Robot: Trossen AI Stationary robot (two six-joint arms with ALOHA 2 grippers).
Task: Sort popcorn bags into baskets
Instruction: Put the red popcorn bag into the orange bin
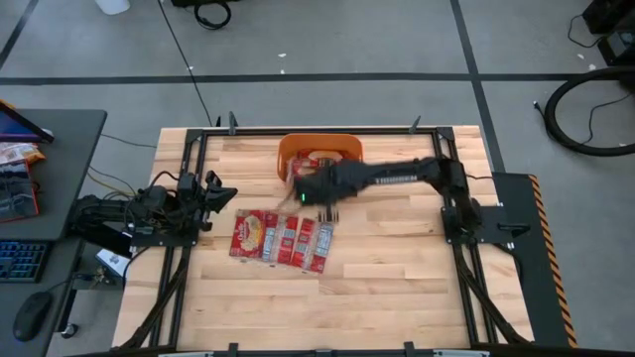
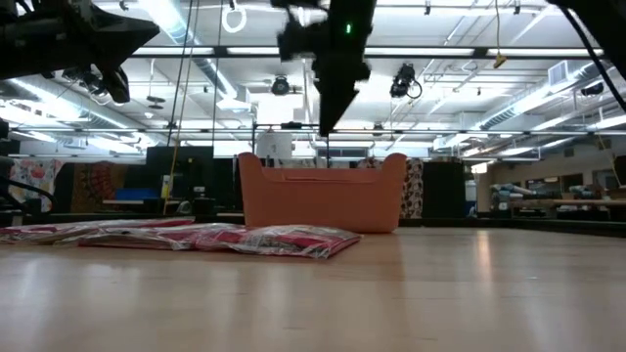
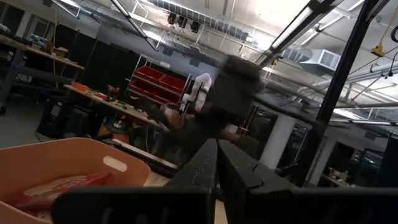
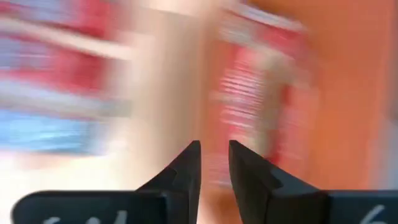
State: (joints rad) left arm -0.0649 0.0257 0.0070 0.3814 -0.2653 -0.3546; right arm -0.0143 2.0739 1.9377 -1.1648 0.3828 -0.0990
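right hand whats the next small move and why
Probably swing the right hand toward the row of popcorn bags on the table and lower onto the nearest one. It holds nothing, its fingers barely parted, raised between the orange basket and that row; the basket already has a bag inside.

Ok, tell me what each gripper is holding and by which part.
Nothing. The right gripper is empty, fingers slightly apart with nothing between them. The left gripper is shut on nothing.
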